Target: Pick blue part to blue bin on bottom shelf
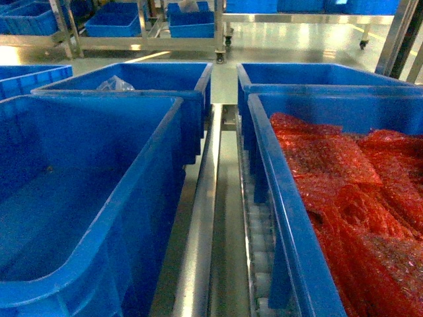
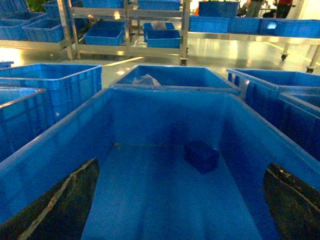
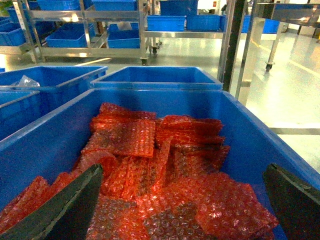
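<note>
In the left wrist view, you see the left gripper (image 2: 175,200) poised over the near left blue bin (image 2: 165,100), with its two dark fingers (image 2: 60,200) spread wide at the lower corners of the frame and nothing between them. The blue part (image 2: 201,156), a small dark-blue block, lies on the bin floor toward the far wall and slightly right of centre, well apart from both fingers. Behind this bin stands a second blue bin (image 2: 175,75) holding a clear plastic bag (image 2: 146,79).

In the right wrist view, you see the right gripper (image 3: 180,205) over the near right bin (image 3: 240,125), its fingers (image 3: 70,205) likewise spread wide and gripping nothing. This bin is filled with overlapping sheets of red bubble wrap (image 3: 150,150). Another blue bin (image 3: 155,77) sits just beyond it.

In the head view, neither gripper shows. The near left bin (image 1: 132,218) and the near right bin (image 1: 284,218) flank a steel divider rail (image 1: 201,231) and a white roller track (image 1: 258,251) on the bottom shelf. The part itself is not discernible in this view. Across the glossy floor (image 1: 284,46), you see steel racks (image 1: 142,43) carrying more blue bins (image 1: 112,23).
</note>
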`<state>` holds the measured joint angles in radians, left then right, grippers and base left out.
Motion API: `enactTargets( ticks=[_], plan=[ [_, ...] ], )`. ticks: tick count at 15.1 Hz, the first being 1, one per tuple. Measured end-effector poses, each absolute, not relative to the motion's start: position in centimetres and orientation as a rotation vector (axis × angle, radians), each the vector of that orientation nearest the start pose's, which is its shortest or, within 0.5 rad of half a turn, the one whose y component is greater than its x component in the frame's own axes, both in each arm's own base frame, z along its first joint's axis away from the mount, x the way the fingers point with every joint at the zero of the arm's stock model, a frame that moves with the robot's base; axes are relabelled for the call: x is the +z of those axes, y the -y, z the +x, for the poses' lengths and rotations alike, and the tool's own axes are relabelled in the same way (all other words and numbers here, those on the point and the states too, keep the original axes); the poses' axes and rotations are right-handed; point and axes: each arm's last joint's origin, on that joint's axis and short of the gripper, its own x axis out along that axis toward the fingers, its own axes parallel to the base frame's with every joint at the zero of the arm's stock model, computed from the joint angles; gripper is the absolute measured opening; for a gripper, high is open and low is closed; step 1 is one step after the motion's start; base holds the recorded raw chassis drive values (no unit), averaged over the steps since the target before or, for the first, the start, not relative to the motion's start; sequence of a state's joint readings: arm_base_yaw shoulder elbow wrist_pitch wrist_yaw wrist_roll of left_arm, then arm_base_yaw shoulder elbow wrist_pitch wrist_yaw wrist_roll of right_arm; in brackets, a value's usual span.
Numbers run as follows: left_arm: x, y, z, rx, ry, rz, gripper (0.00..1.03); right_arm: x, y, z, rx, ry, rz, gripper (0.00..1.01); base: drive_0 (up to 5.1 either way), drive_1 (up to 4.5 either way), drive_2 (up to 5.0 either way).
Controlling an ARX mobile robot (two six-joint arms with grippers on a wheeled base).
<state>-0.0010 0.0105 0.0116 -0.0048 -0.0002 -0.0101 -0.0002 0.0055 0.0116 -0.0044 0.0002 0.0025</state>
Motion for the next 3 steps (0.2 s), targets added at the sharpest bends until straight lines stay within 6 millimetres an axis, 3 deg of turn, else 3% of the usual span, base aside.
enactTargets(
  ticks=[3],
  plan=[
    [16.62, 0.01, 9.76, -0.001, -0.004, -0.010, 0.98, 16.66, 0.00, 9.73, 0.000, 0.002, 0.003, 0.98, 0.0, 0.00, 0.0]
  ],
)
